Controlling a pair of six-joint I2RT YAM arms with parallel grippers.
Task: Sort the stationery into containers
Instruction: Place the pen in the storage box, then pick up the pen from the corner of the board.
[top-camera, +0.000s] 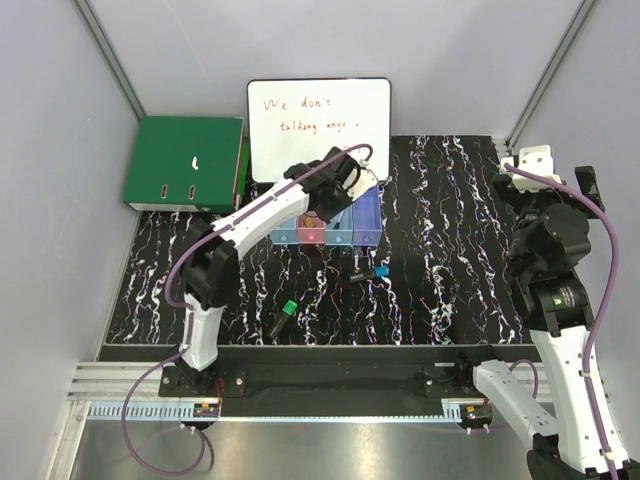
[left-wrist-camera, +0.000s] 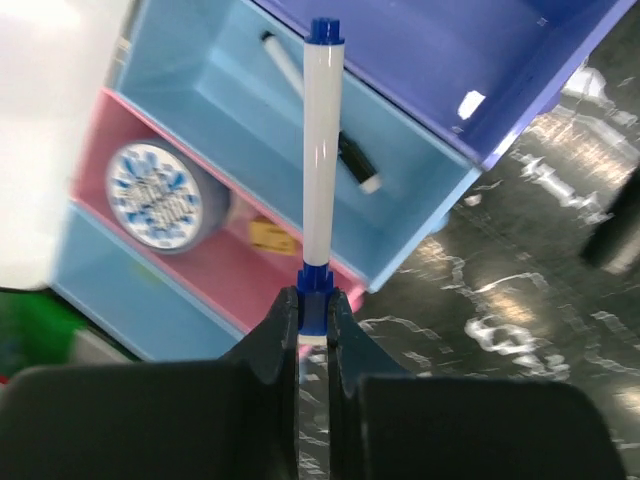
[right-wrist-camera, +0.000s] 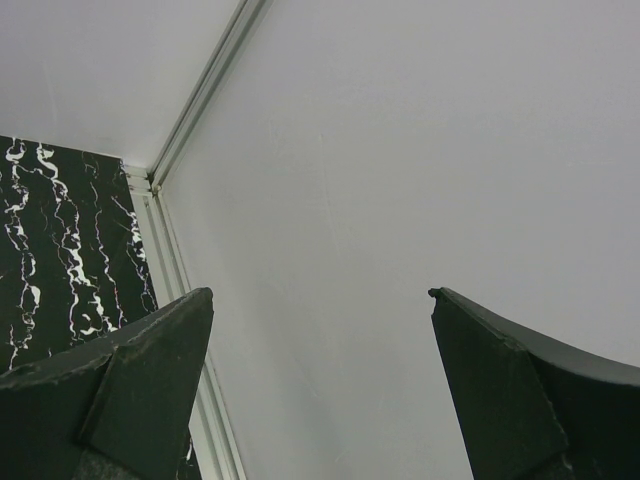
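Observation:
My left gripper (left-wrist-camera: 314, 312) is shut on the blue end of a white marker with blue ends (left-wrist-camera: 322, 150) and holds it above the row of containers (top-camera: 328, 232). Below it are a light blue bin (left-wrist-camera: 130, 290), a pink bin (left-wrist-camera: 215, 265) with a stubby blue-white cylinder (left-wrist-camera: 160, 195) and a tiny yellow piece (left-wrist-camera: 270, 237), a light blue bin (left-wrist-camera: 215, 85) with a black-white marker (left-wrist-camera: 350, 160), and a purple bin (left-wrist-camera: 480, 60). A black-blue marker (top-camera: 368, 272) and a green-black marker (top-camera: 284, 317) lie on the table. My right gripper (right-wrist-camera: 320, 300) is open and empty, facing the wall.
A whiteboard (top-camera: 318, 125) leans just behind the bins. A green binder (top-camera: 185, 162) lies at the back left. The right arm (top-camera: 555, 250) stands folded at the right edge near the corner post and wall (right-wrist-camera: 420, 150). The table (top-camera: 450, 260) is black marble-patterned.

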